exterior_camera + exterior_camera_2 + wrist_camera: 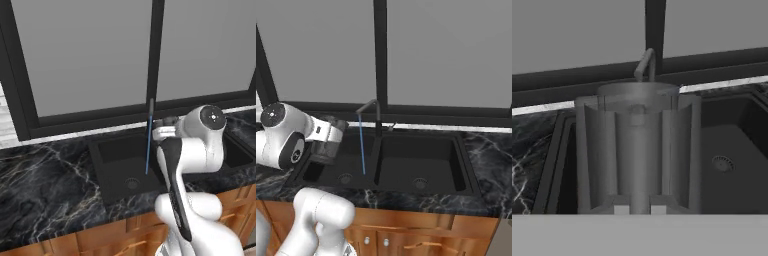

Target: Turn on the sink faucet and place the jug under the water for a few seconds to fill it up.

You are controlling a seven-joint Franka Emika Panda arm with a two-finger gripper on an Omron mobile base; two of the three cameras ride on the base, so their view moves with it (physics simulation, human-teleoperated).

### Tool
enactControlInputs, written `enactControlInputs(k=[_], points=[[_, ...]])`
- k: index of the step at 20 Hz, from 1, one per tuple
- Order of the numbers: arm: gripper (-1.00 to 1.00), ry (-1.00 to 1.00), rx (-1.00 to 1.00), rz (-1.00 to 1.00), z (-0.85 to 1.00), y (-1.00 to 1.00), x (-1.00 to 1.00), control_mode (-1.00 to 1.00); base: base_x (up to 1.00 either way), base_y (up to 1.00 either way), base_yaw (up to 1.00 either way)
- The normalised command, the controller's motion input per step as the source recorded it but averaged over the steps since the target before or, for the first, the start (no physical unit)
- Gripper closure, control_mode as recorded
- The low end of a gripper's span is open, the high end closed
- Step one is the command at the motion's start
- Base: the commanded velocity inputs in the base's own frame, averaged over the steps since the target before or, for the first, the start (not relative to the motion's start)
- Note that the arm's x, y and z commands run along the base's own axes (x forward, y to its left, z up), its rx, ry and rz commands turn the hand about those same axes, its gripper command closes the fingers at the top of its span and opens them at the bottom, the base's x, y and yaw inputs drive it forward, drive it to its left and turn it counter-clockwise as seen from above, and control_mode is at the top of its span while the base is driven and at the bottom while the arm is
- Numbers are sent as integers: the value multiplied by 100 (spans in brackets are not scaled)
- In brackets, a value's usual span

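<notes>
Filling the hand view from close up, one jug [637,160] is sitting upright between the gripper's fingers, its smoky-grey ribbed wall see-through enough that the sink behind is showing through it. One gripper [326,145] is clenching it, jaws closed on its sides. In the right base view the jug [327,146] is hanging at the end of the white arm, above the left edge of the left basin and clear of the basin floor.

One sink [456,165] is lying in the dark marble counter [45,185], and it is showing two basins, each with one round drain. One sink faucet [376,117] is standing at the back, near the divider between the basins, its short spout angling out over the left basin. One stream of water [361,145] is running from the spout straight down as a thin blue line, landing on the left basin floor beside that basin's drain. The jug is hanging to the left of the stream, near it but apart from it, so the water is falling past it and not into it.

Behind the counter one window [90,55] with a black frame is spanning the wall, and wooden cabinet fronts [421,235] are running below the counter edge.
</notes>
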Motion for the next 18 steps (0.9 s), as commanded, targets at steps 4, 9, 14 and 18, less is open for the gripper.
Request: enactControlInputs(k=[4, 9, 14, 18], points=[[100, 0, -5, -28, -64, 40, 5, -100, 0, 0, 0], [100, -5, -3, -27, -43, 38, 0, -100, 0, 0, 0], [100, -18, -6, -26, -48, 20, 8, -100, 0, 0, 0], [100, -15, -4, -25, -36, 3, 27, -100, 0, 0, 0]])
